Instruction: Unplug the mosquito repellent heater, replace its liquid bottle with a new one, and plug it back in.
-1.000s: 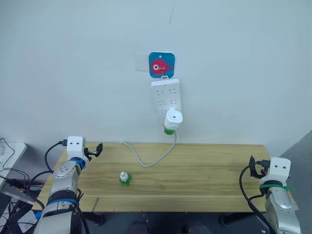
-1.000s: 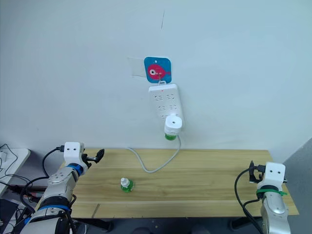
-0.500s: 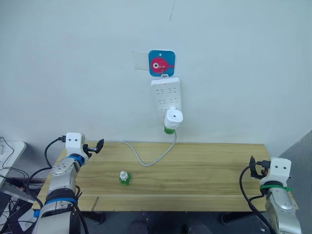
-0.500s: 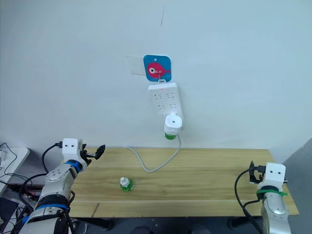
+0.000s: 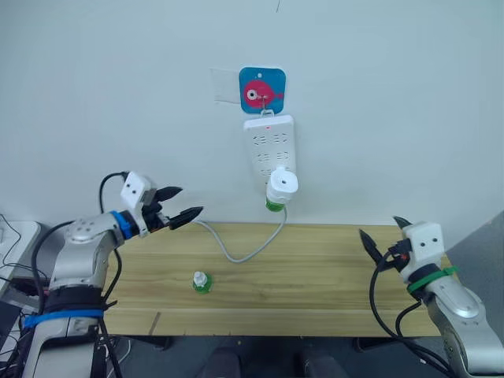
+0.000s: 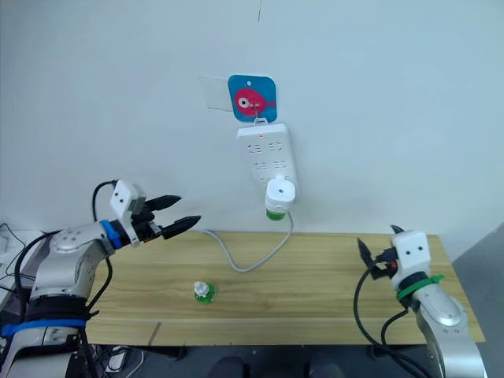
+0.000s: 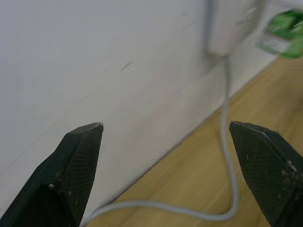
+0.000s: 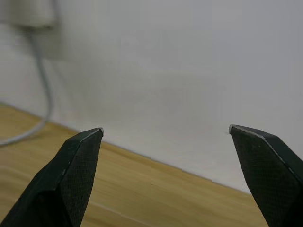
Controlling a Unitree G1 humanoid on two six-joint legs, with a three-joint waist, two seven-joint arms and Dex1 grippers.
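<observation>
Worktop (image 5: 315, 276): carries spare bottle (image 5: 201, 284).
Power strip (image 5: 270, 150): wall-hung; may swing during unplugging.
Heater (image 5: 281, 187): plugged into strip's lower end.
Left tool (image 5: 180, 209): spread, empty.
Right tool (image 5: 381, 239): spread, empty.

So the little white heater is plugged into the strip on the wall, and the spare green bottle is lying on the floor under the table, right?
Not quite. The heater is plugged into the power strip on the wall, but the spare green bottle stands upright on the wooden table, not on the floor. The left eye view shows this.
</observation>
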